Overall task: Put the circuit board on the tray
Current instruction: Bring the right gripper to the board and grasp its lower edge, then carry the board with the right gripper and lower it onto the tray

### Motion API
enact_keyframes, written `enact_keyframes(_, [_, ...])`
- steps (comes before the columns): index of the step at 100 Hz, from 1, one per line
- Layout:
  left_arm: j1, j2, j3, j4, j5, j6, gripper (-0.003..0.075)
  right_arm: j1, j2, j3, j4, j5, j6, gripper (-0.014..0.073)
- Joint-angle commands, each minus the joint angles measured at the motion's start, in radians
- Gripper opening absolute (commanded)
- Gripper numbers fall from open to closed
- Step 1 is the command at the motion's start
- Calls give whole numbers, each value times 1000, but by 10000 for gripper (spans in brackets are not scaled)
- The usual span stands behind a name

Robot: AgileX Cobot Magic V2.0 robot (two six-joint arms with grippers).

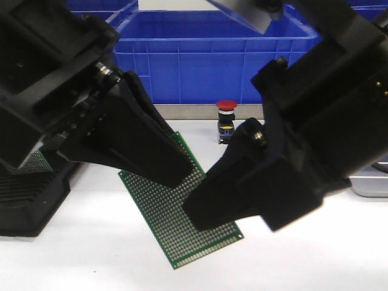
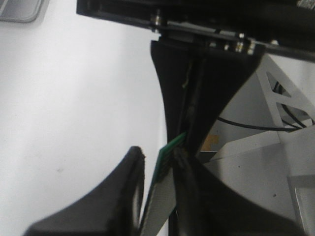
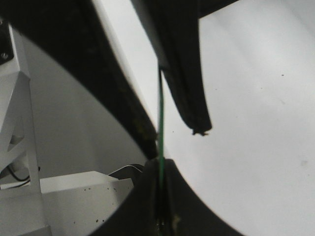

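The green circuit board [image 1: 182, 209], dotted all over with rows of small holes, hangs tilted above the white tabletop [image 1: 91, 254], nearest the front camera, with one corner pointing down toward the viewer. Only the right tool has hold of it now. The left tool [image 1: 167, 170] comes down from the upper left and is letting go of the board's upper part; its black fingers cover that edge. The right tool [image 1: 203, 215] reaches in from the right and clamps the board's right-hand side lower down.

In the left wrist view, the left tool [image 2: 165, 169] is opening, with the thin green edge of the board [image 2: 170, 150] loose between its dark fingers [image 2: 128, 187]. The right tool's fingers meet it from the opposite side. In the right wrist view the board [image 3: 160, 128] shows edge-on as a fine green line running into the right tool [image 3: 160, 196], whose fingers [image 3: 142, 196] are pressed together on it; the left tool's fingers stand apart on either side of the same line further along.

At the left edge of the tabletop stands a black slotted rack [image 1: 30, 194] with another perforated green board in it. Behind the arms sits a red push button [image 1: 226, 106] on a dark base. At the far right edge, a corner of the silver-grey tray [image 1: 370, 185] lies flat on the tabletop, well apart from the held board. Big blue bins [image 1: 212, 54] fill the background.
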Motion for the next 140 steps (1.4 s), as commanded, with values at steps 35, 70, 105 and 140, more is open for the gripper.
enact_keyframes(35, [-8,-28,-33,-27,-95,-7,607,-85,-19,-29,45,-36,12,-60])
enact_keyframes(70, [-8,-28,-110,17,-127,-17,607,-483,-18,-29,72,-112,14,-60])
enact_keyframes(105, [-8,-28,-110,19,-125,-17,607,-788,104,-40,139,-234,13,-60])
enact_keyframes(140, [-8,-28,-110,19,-125,-17,607,-799,275,-174,139,-190,13,118])
